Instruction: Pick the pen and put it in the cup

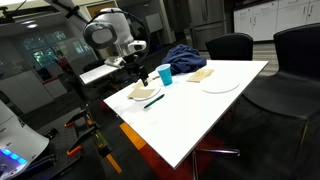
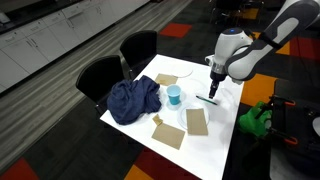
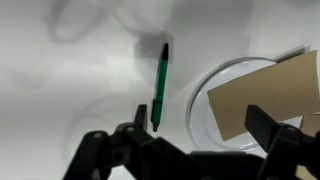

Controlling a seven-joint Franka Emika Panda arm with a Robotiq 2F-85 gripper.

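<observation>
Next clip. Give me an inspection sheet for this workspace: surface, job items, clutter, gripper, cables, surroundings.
Surface: white table, no spills seen.
Job's things: pen lies flat on the table beside the white dish, not gripped. Blue cup stands upright, apart from the pen.
Clutter: dark blue cloth heaped near the chairs; brown card resting in the white dish; white plate; more brown cards lying flat on the table.
Grippers: gripper hovers over the pen with its jaws open, holding nothing.
Cables: black cable looped along the arm near the wrist.
Surroundings: black chairs at the table, white cabinets behind.
</observation>
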